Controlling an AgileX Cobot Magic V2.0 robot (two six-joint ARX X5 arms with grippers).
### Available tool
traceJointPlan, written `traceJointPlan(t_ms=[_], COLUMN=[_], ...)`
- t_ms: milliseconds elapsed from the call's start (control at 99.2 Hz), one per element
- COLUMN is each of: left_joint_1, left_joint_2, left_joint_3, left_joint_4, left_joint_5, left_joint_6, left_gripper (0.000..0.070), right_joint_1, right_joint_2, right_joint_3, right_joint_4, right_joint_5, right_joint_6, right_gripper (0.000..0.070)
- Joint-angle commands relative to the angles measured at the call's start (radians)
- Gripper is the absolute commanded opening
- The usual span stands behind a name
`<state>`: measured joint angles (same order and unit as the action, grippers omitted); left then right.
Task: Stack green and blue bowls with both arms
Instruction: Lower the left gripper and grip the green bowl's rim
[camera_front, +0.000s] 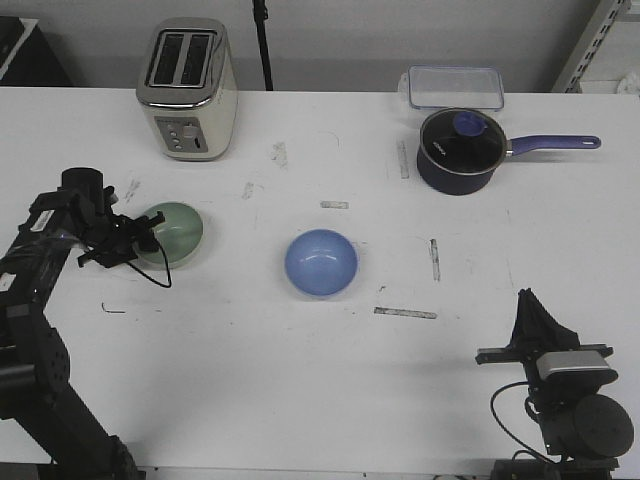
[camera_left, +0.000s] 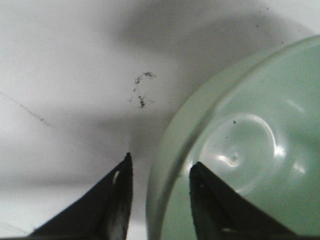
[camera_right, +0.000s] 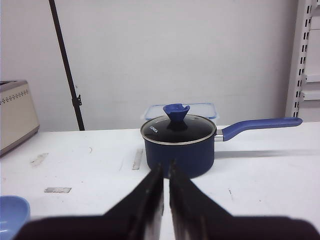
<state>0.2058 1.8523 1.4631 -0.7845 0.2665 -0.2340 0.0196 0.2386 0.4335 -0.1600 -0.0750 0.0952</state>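
Spanning scuffed white table (camera_front: 300, 380) — bare wall (camera_right: 175, 55)

We are losing most of the green bowl (camera_left: 250, 165) past the left wrist view's edge. The blue bowl (camera_right: 12, 215) is showing only a sliver in the right wrist view, and the toaster (camera_right: 15, 112) is being cropped there too.

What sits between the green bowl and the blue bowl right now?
Nothing: front view shows bare table between the green bowl and blue bowl.
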Motion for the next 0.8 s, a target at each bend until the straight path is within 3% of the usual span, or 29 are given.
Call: traceJointPlan(t_ms=[0,50,323,787], left_joint_1=[0.002,0.001,-0.024,-0.145], left_joint_2=[0.024,0.024,-0.018,-0.219], left_joint_3=[0.020,0.020,0.020,0.020], left_joint_4=[0.000,0.000,0.000,0.001], left_joint_5=[0.005,0.005,0.033,0.165], left_joint_6=[0.008,0.008,0.001,-0.169], left_gripper=[0.0042,0.0000,0.0000,0.0001], right_joint_1=[0.000,0.000,0.000,0.001], right_joint_2=[-0.002,-0.002,-0.002,-0.002], right_joint_3=[0.002,0.002,0.002,0.002], right_joint_4=[0.010,0.010,0.010,0.010], right_joint_5=[0.002,0.002,0.001,0.002], right_joint_6=[0.012,0.012,0.012,0.012], right_gripper=[0.0014,0.0014,0.0014,0.0014])
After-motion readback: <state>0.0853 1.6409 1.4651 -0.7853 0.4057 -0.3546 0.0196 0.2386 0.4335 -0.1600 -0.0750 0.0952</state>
